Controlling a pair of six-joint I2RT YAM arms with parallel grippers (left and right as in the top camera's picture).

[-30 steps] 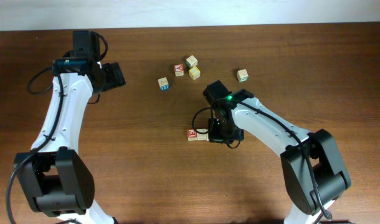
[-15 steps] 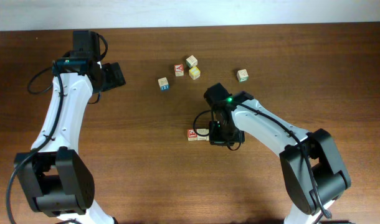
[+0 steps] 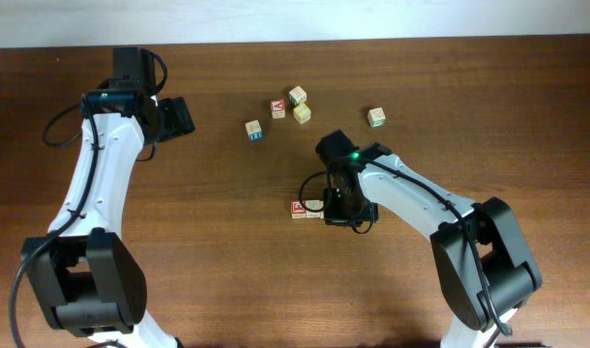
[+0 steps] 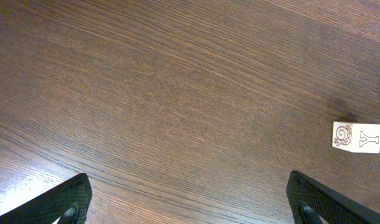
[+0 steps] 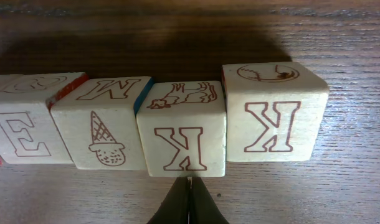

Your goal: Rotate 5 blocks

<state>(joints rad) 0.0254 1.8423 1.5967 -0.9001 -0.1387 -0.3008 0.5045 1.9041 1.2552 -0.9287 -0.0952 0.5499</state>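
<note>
Pointing its pressed-together fingers [image 5: 188,202] at the blocks [image 5: 184,134], the right gripper [image 3: 336,208] hangs low over the middle of the dark wooden table [image 3: 227,271] and holds nothing. Its wrist camera shows four pale-wood alphabet cubes side by side in one line: an E block [image 5: 19,121] cut by the left edge, an ice-cream-cone block [image 5: 99,130], a K block [image 5: 184,140] with an animal on its upper face, and a second K block [image 5: 274,115] set slightly farther back. The closed tip meets the lower edge of the middle K block, though whether it actually touches cannot be told. From overhead only the row's left end shows – a red-framed cube [image 3: 299,209] and a pale neighbour – with the rest hidden under the gripper. Well apart, at the far left, the left gripper [image 4: 190,199] stands with fingers spread wide over bare wood, and a lone Y cube [image 4: 357,137] lies off to its right. Five loose cubes lie beyond the row, among them a yellow-green cube [image 3: 302,113] and a blue-marked cube [image 3: 254,130]
</note>
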